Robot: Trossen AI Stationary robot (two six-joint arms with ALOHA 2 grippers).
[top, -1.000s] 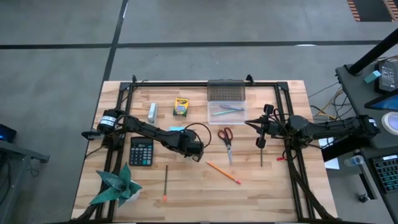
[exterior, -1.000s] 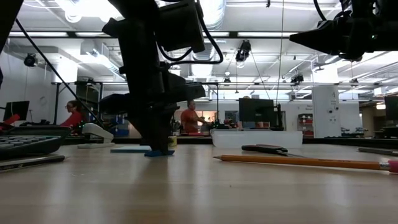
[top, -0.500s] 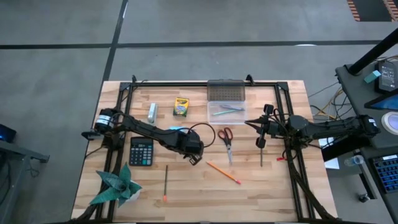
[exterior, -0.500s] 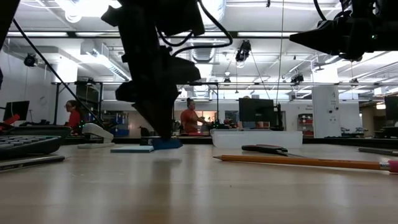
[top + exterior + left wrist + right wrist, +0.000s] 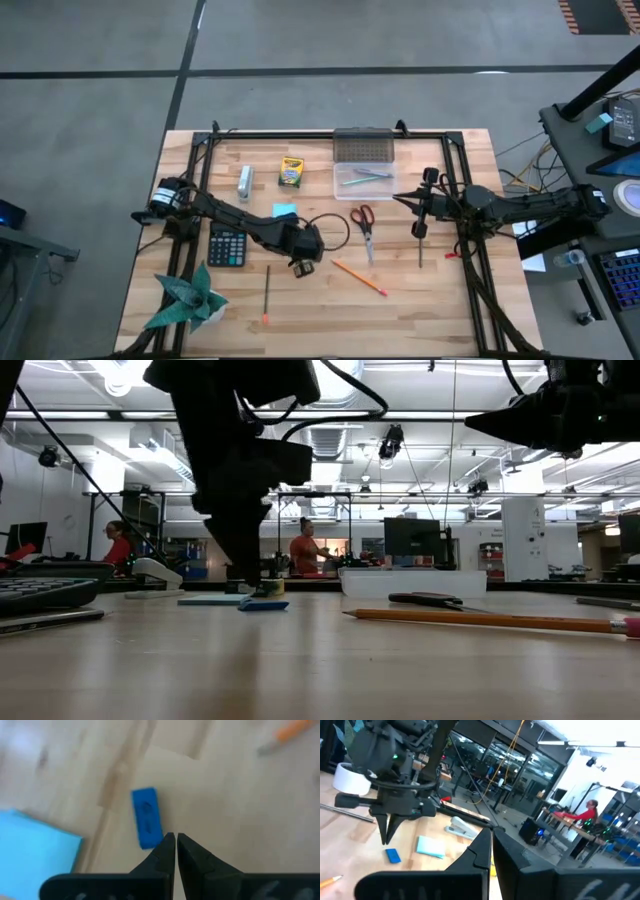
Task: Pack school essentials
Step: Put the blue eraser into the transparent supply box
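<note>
The left gripper point(image 5: 175, 840), fingers pressed together and empty, hovers just beside the small blue rectangular eraser point(image 5: 147, 817), which lies flat on the pale wooden table point(image 5: 230, 800) near a light-blue square note pad point(image 5: 35, 847).

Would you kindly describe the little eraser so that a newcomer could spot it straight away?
Start from the light-blue note pad near the middle of the wooden table. Just beside it, apart from it, lies the eraser, below the shut tips of the left pincer. It is a small rectangular block, darker blue than the pad.
</note>
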